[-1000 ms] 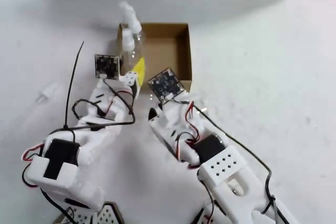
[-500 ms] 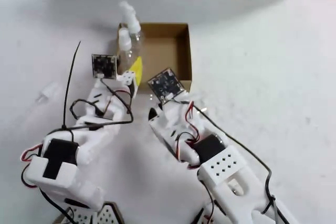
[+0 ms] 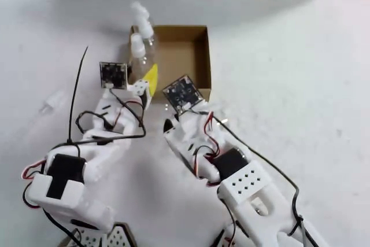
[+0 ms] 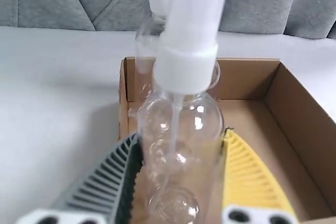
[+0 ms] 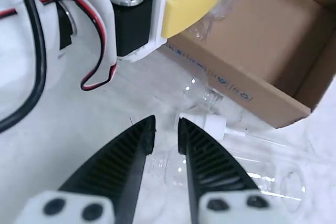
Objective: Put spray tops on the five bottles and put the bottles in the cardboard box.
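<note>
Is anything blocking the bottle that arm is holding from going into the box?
Partly. Another bottle stands in the cardboard box, just beyond the held bottle clamped in the left gripper. The box floor beside it is bare.

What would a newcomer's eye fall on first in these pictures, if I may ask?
The left gripper clamps a clear spray-topped bottle upright at the near left corner of the cardboard box. A second topped bottle stands in the box behind it. The right gripper hangs over a white spray top lying on the table beside the box.
</note>
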You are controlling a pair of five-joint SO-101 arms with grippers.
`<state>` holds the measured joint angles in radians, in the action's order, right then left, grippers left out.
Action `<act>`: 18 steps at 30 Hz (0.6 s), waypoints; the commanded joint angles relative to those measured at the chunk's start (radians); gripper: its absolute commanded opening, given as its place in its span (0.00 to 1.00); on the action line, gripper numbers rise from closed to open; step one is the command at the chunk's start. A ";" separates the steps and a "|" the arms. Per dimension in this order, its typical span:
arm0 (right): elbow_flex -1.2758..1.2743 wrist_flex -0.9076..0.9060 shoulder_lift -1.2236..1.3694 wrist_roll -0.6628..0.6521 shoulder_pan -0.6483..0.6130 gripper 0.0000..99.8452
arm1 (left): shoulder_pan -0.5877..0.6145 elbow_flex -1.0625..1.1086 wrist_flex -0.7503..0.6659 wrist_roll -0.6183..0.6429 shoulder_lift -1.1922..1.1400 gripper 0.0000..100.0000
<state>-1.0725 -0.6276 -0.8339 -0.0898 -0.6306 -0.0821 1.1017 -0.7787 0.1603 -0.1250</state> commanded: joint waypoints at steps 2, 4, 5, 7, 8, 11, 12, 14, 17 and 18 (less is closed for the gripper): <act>0.052 0.022 -0.018 -0.011 0.008 0.05 | 0.005 0.000 -0.026 -0.006 0.012 0.24; 0.052 0.022 -0.018 -0.011 0.008 0.05 | 0.005 0.000 -0.025 -0.005 0.012 0.28; 0.052 0.022 -0.018 -0.011 0.008 0.05 | 0.005 0.002 -0.025 -0.005 0.012 0.29; 0.052 0.022 -0.018 -0.011 0.008 0.05 | 0.007 0.002 -0.025 -0.005 0.012 0.29; 0.052 0.022 -0.018 -0.011 0.008 0.05 | 0.008 0.002 -0.025 -0.005 0.012 0.29; 0.052 0.022 -0.018 -0.011 0.008 0.05 | 0.010 0.002 -0.025 -0.005 0.012 0.29; 0.052 0.022 -0.018 -0.011 0.010 0.05 | 0.010 0.003 -0.025 -0.005 0.012 0.29; 0.052 0.022 -0.018 -0.011 0.010 0.05 | 0.010 0.003 -0.025 -0.005 0.012 0.29; 0.052 0.022 -0.018 -0.011 0.012 0.05 | 0.010 0.003 -0.025 -0.005 0.012 0.29; 0.052 0.022 -0.018 -0.011 0.012 0.05 | 0.010 0.005 -0.025 -0.005 0.012 0.29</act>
<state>-1.0725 -0.6245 -0.8339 -0.0898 -0.6306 -0.0821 1.1047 -0.7787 0.1603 -0.1266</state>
